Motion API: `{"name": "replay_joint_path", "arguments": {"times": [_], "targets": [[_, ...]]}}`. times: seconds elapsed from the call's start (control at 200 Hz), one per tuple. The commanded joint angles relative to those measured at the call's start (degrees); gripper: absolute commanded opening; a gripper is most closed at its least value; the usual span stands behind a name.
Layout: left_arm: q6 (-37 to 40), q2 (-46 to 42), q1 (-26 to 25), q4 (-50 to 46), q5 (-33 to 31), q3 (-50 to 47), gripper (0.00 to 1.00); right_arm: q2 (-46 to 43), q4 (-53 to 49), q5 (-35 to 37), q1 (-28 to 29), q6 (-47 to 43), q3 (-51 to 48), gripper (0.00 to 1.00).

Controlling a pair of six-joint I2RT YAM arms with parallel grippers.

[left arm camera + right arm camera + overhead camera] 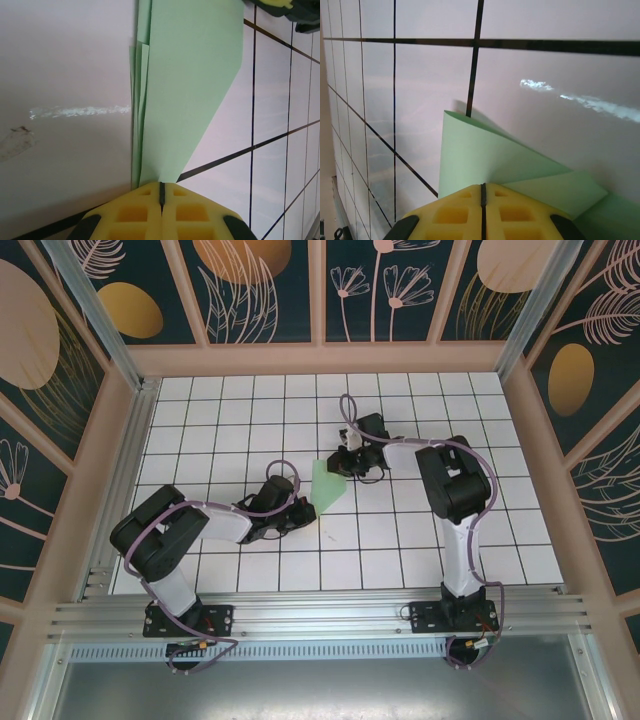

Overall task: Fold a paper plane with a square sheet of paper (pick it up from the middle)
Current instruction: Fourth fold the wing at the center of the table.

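Spanning the gap from the left fingers (pixel 132 212), closed tight on its pointed tip, to the right fingers (pixel 515 212), pressing on its wider end, the part-folded paper plane (pixel 185 75) looks light, limp and tear-prone, best gripped gently on layered creases.

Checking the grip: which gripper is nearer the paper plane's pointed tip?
Left. The left gripper pinches the paper plane at its tip; the right gripper presses on the wide opposite end.

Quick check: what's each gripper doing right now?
Left gripper: closed, pinching the pointed tip of the green paper plane.
Right gripper: nearly closed, pressing on the same paper plane.
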Motion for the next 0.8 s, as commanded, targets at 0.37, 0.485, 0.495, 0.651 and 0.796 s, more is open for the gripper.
{"name": "replay_joint_path", "arguments": {"times": [0.37,0.485,0.495,0.651,0.796], "targets": [[1.63,-6.90,2.06,-4.83,-4.48,5.26,0.13,-1.44,2.07,4.85,2.65,3.99,-5.00,0.10],[2.18,-2.65,2.17,-4.70,-3.57,8.52,0.12,-2.17,2.86,5.39,3.90,6.25,-6.16,0.10],[2.24,-2.20,2.15,-4.66,-3.26,8.84,0.12,-2.15,2.84,5.39,3.95,6.36,-6.23,0.10],[2.47,3.07,2.16,-4.95,-1.76,10.43,0.06,-2.38,2.99,5.88,4.49,7.10,-6.32,0.10],[2.57,4.05,2.15,-7.16,-3.92,9.21,0.02,-2.29,2.53,5.59,4.43,6.46,-5.68,0.10]]}}
